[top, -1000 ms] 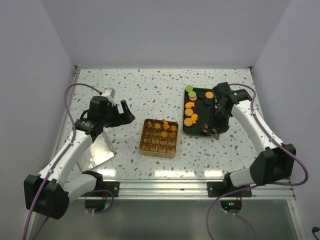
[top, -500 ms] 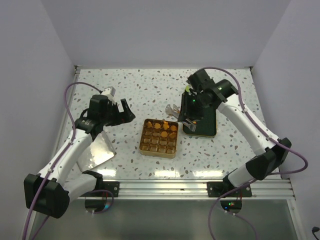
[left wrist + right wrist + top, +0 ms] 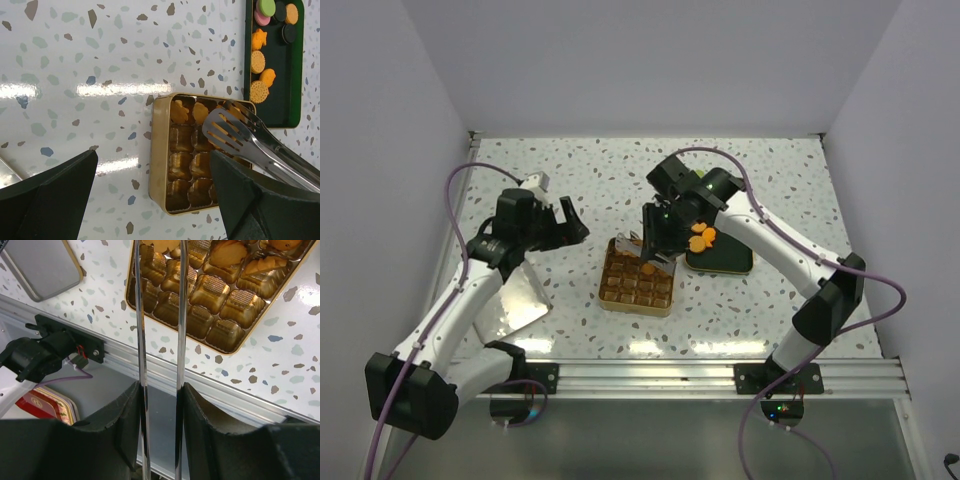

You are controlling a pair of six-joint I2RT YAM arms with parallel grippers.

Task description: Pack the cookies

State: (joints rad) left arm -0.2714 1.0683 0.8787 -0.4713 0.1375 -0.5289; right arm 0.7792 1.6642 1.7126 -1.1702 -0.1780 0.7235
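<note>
Orange-tan cookies [image 3: 258,61] lie on a dark green tray [image 3: 732,260], with green, pink and black discs at its far end. More cookies [image 3: 227,252] fill the far cells of a gold tin [image 3: 620,292]. My right gripper [image 3: 160,390] is shut on steel tongs [image 3: 181,315], whose slotted head [image 3: 227,131] hovers over the tin's far rows. Orange shows through the slots; I cannot tell whether a cookie sits between the blades. My left gripper [image 3: 154,155] stands open and holds nothing, just left of the tin.
The tin's grey lid [image 3: 520,300] lies on the table at the left, under my left arm. An aluminium rail [image 3: 650,372] runs along the near edge. White walls close in the speckled table on three sides.
My right arm has swung left from the green tray to above the gold tin, carrying the tongs with it. The left arm has stayed in place.
</note>
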